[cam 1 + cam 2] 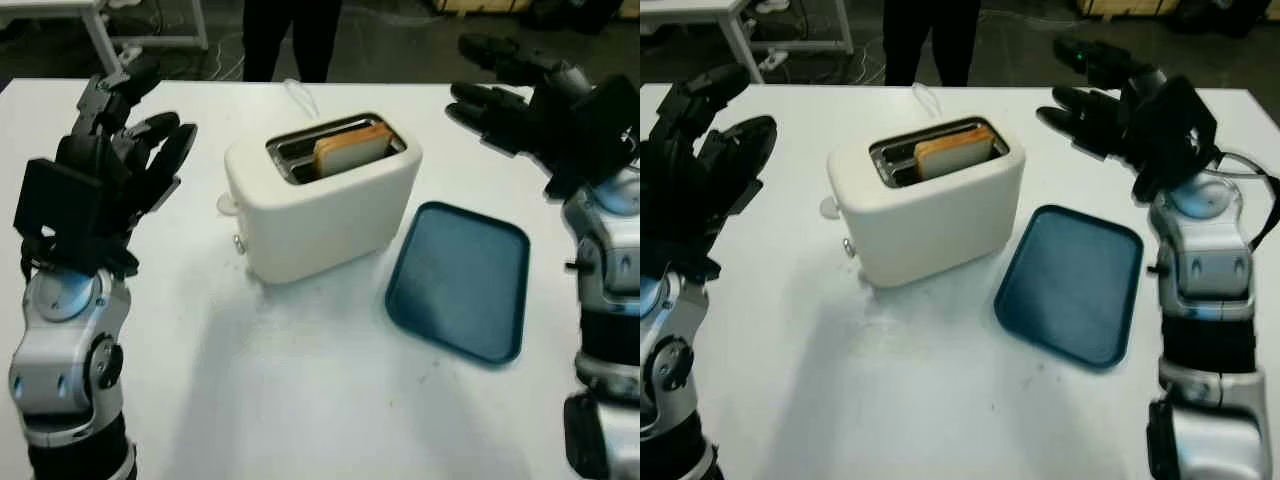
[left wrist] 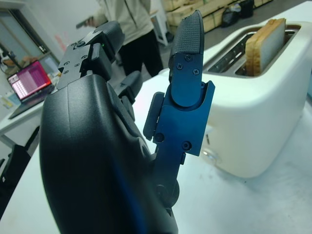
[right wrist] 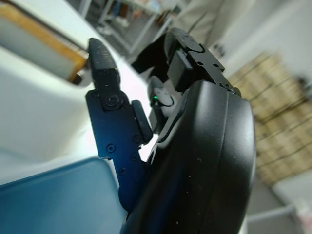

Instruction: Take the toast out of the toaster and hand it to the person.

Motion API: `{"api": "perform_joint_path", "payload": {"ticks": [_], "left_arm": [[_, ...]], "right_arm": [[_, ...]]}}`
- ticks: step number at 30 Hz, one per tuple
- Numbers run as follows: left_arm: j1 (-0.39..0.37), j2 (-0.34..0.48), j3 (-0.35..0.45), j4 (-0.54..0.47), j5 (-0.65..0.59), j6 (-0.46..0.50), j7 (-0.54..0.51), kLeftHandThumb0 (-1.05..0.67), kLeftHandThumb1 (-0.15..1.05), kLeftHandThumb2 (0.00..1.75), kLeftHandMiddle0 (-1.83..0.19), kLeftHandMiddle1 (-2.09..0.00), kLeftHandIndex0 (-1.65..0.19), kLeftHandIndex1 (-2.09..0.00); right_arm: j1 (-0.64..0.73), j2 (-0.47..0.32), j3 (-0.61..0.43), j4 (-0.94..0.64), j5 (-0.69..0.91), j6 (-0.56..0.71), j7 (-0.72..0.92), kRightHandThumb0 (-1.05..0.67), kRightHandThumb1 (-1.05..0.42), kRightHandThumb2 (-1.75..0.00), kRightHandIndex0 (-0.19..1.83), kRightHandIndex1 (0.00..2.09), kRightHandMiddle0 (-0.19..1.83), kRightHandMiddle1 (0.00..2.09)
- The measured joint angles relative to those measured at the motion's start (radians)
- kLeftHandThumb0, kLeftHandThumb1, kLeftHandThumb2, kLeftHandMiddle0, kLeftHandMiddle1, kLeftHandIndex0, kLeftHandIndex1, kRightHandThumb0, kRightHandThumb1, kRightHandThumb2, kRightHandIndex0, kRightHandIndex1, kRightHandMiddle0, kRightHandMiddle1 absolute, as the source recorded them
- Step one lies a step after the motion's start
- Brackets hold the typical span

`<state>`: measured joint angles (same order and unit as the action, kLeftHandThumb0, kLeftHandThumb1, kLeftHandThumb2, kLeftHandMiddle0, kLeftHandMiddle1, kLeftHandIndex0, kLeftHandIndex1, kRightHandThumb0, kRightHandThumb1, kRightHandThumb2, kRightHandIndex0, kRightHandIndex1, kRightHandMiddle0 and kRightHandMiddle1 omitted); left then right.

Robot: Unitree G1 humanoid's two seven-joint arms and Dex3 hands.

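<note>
Most of the toast (image 1: 352, 150) is buried from me: I see just its top edge and a strip of one face poking up out of the toaster (image 1: 320, 200), in the slot on the near side, and how deep it sits I can't tell. The far slot is dark metal inside. The person (image 1: 291, 38) at the far edge of the table (image 1: 300, 400) is cut off at the top of my head view, legs only; my left wrist view catches a light jacket behind the fingers. The toaster's front controls are too small to read, just a small knob low on its left end.

Room to move: there's bare white tabletop in front of the toaster and open air on both sides of it. The blue tray (image 1: 462, 280) lies flat just beside the toaster's right end, one corner near its base, with nothing on it. Its near right corner is well in from the table's edge.

My left hand (image 1: 125, 150) is up in the air left of the toaster, well apart from it, holding nothing and not closed on anything. My right hand (image 1: 1110, 100) hovers above the table's far right, beyond the tray, fingers reaching toward the toaster's top, also holding nothing, touching nothing.
</note>
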<state>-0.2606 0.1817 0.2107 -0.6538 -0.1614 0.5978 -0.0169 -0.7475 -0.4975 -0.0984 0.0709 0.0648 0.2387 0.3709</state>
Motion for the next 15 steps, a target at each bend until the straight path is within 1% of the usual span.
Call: {"api": "perform_joint_path", "payload": {"ticks": [1, 5, 6, 11, 12, 14, 15], "left_arm": [[0.000, 0.000, 0.000, 0.000, 0.000, 0.000, 0.001, -0.62, 0.92, 0.22, 0.00, -0.86, -0.04, -0.69], [0.001, -0.001, 0.000, 0.000, 0.000, 0.000, 0.003, -0.61, 0.92, 0.23, 0.00, -0.85, -0.04, -0.70], [0.001, -0.001, 0.000, 0.000, 0.000, 0.000, 0.003, -0.61, 0.92, 0.24, 0.00, -0.86, -0.05, -0.70], [0.002, -0.004, 0.000, 0.000, 0.000, 0.000, 0.004, -0.60, 0.92, 0.25, 0.00, -0.85, -0.04, -0.70], [0.002, -0.005, 0.001, 0.000, 0.000, 0.000, 0.005, -0.59, 0.92, 0.25, 0.00, -0.84, -0.04, -0.70], [0.002, -0.011, 0.001, 0.000, -0.001, 0.000, 0.005, -0.59, 0.92, 0.25, 0.00, -0.83, -0.04, -0.70], [0.002, -0.012, 0.001, 0.000, -0.001, 0.000, 0.005, -0.59, 0.92, 0.25, 0.00, -0.83, -0.04, -0.70]], "right_arm": [[-0.035, -0.004, 0.012, 0.035, -0.006, -0.024, 0.020, -0.27, -0.60, 0.00, 0.90, 0.36, 0.85, 0.22], [-0.143, -0.023, 0.088, 0.132, -0.068, -0.101, 0.089, -0.40, -0.57, 0.00, 1.00, 0.43, 0.95, 0.24], [-0.166, -0.028, 0.114, 0.149, -0.098, -0.119, 0.096, -0.46, -0.57, 0.00, 1.02, 0.45, 0.97, 0.24], [-0.241, -0.042, 0.232, 0.206, -0.249, -0.257, 0.116, -0.54, -0.57, 0.00, 1.00, 0.47, 0.98, 0.23], [-0.248, -0.044, 0.254, 0.212, -0.276, -0.285, 0.120, -0.48, -0.57, 0.00, 0.97, 0.47, 0.97, 0.21], [-0.261, -0.046, 0.297, 0.230, -0.318, -0.340, 0.143, -0.42, -0.58, 0.00, 0.95, 0.46, 0.96, 0.19], [-0.264, -0.046, 0.313, 0.238, -0.330, -0.359, 0.153, -0.36, -0.57, -0.01, 0.93, 0.45, 0.96, 0.18]]}}
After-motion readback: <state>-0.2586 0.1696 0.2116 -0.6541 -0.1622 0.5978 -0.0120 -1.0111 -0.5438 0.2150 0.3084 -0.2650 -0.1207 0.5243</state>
